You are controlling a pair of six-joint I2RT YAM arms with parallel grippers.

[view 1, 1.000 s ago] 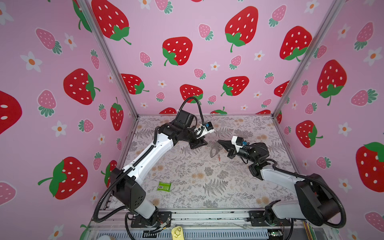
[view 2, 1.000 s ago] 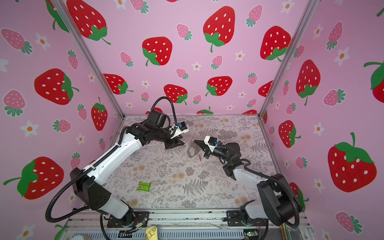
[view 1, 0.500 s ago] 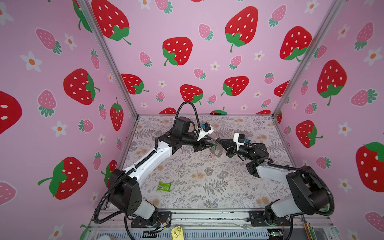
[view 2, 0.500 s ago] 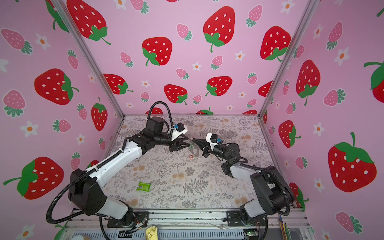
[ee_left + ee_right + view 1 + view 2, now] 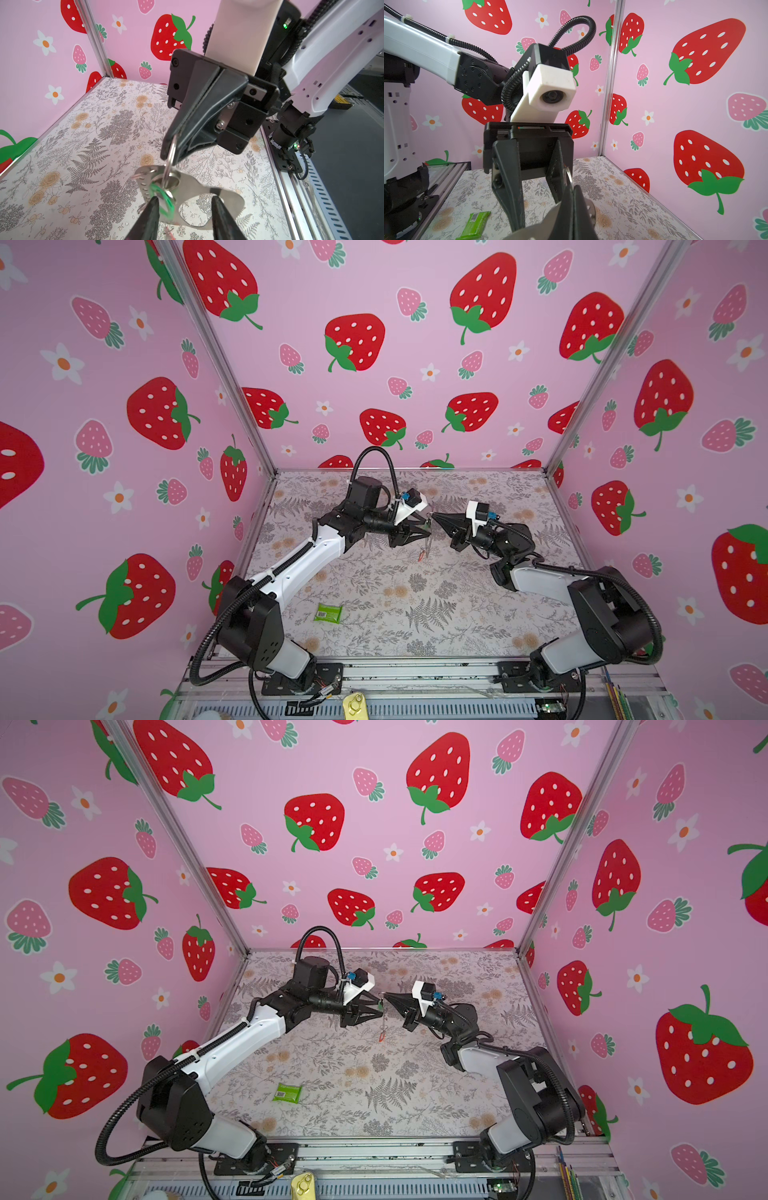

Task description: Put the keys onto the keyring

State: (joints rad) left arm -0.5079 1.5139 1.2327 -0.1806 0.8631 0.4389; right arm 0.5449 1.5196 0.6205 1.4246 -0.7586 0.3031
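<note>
My right gripper (image 5: 172, 145) is shut on the keyring's silver metal ring (image 5: 171, 149), held in mid-air above the mat. A flat silver plate (image 5: 226, 197) with a large hole hangs from that ring. A green key (image 5: 164, 199) lies against the plate, and a red-orange key (image 5: 422, 554) dangles lowest; how each is attached I cannot tell. My left gripper (image 5: 185, 209) is open, tip to tip with the right gripper (image 5: 433, 515), its fingers (image 5: 149, 218) straddling the hanging plate. In the right wrist view the ring (image 5: 568, 176) pokes out of the shut right gripper (image 5: 573, 187).
A green packet with a barcode label (image 5: 328, 612) lies on the floral mat near the left arm's base. Pink strawberry walls enclose three sides. An aluminium rail (image 5: 415, 672) runs along the front, with a yellow object (image 5: 354, 703) below it.
The left arm has swung right until its open fingers meet the right gripper. The right gripper has drawn back and risen a little, carrying the ring and hanging pieces.
</note>
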